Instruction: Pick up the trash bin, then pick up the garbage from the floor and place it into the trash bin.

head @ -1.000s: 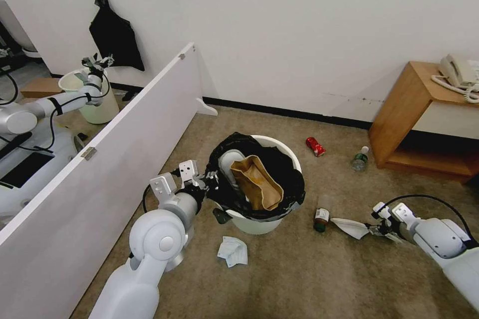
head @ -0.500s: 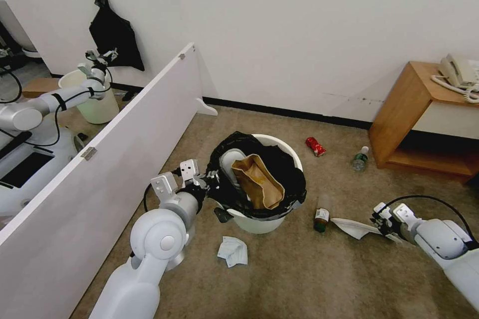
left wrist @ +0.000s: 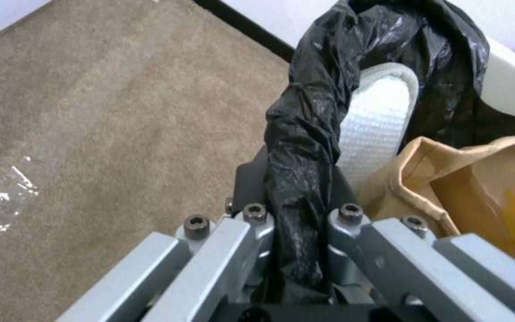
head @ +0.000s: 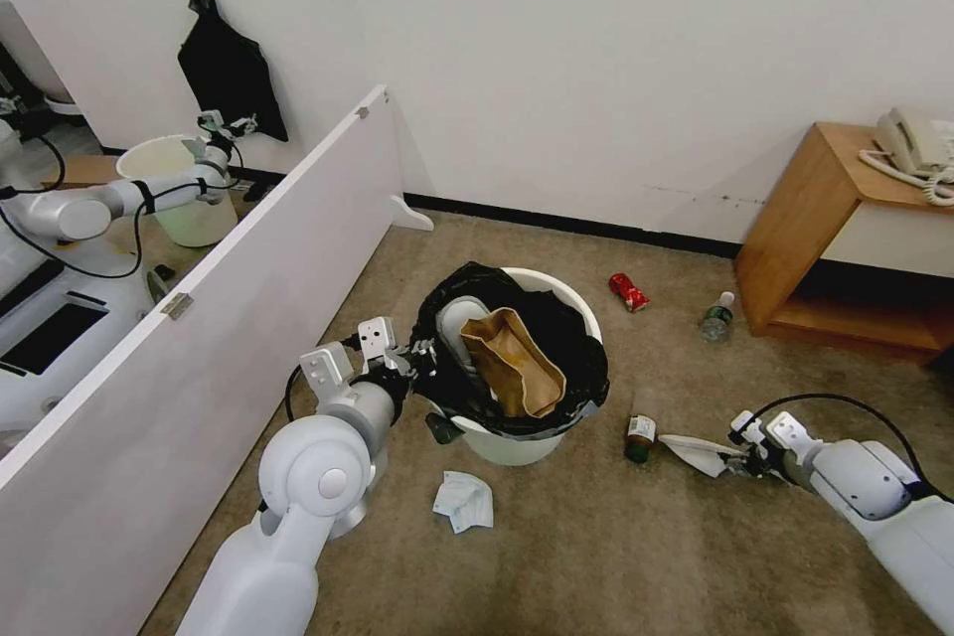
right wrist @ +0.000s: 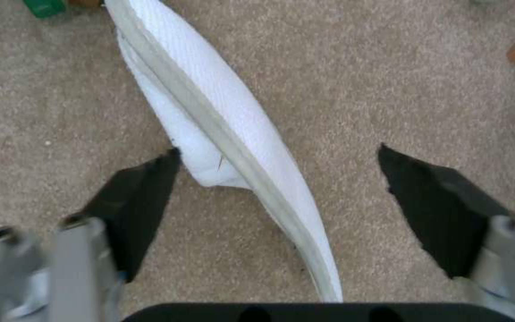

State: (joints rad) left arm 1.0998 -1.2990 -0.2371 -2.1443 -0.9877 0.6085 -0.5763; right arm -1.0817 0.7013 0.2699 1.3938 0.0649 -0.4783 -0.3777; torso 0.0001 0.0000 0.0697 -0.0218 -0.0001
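The trash bin (head: 527, 445), white with a black bag (left wrist: 305, 134) over its rim, stands in the middle of the carpet. My left gripper (head: 421, 359) (left wrist: 296, 214) is shut on its bagged rim. A brown paper bag (head: 512, 365) (left wrist: 478, 188) and a white slipper (head: 453, 323) (left wrist: 377, 129) lie inside. To the bin's right my right gripper (head: 740, 457) (right wrist: 280, 152) is open, low over the floor, its fingers either side of a second white slipper (head: 696, 452) (right wrist: 221, 120). Other garbage lies around: a small brown bottle (head: 639, 437), crumpled tissue (head: 464, 500), a red can (head: 628, 291), a plastic bottle (head: 715, 316).
A long white panel (head: 248, 268) runs along my left; beyond it are a pale unlined bin (head: 189, 189) and another robot arm (head: 149, 197). A wooden side table (head: 825, 219) with a telephone (head: 914, 144) stands against the back wall, at the right. Open carpet lies in front.
My right gripper has edged left and lower, closer around the slipper on the floor. The arm beyond the panel has swung to the right. The left gripper and bin have stayed put.
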